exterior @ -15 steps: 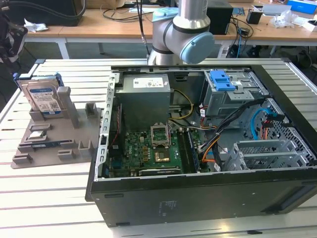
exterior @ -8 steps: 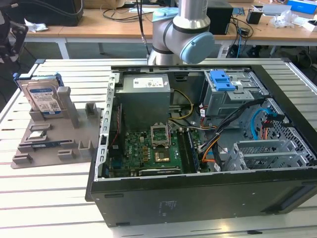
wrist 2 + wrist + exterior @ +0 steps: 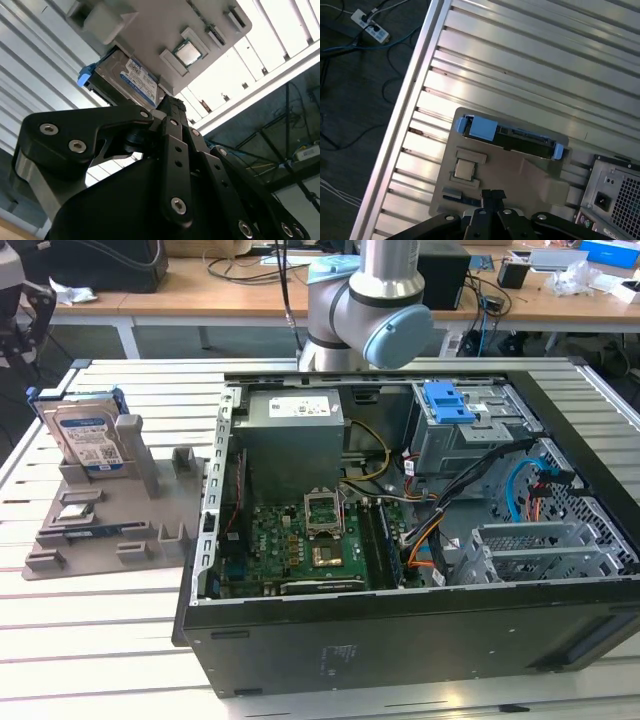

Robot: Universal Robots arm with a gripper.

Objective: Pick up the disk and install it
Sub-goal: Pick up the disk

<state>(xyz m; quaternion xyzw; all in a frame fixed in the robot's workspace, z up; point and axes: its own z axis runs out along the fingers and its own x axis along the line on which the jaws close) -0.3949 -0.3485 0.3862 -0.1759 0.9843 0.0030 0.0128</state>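
Ok so the flat silver disk in its blue plastic caddy (image 3: 88,438) is parked on edge in a slot of the moulded grey holder tray (image 3: 150,515), at the exterior view's left on the slatted metal bench (image 3: 100,640). Guessing that's so the blue tabs stick up for an easy grab. In both wrist views the jaws hang over that holder, pinched together, holding nothing, clear of the disk. The black computer case (image 3: 400,640) lies open on its side, probably for top access.
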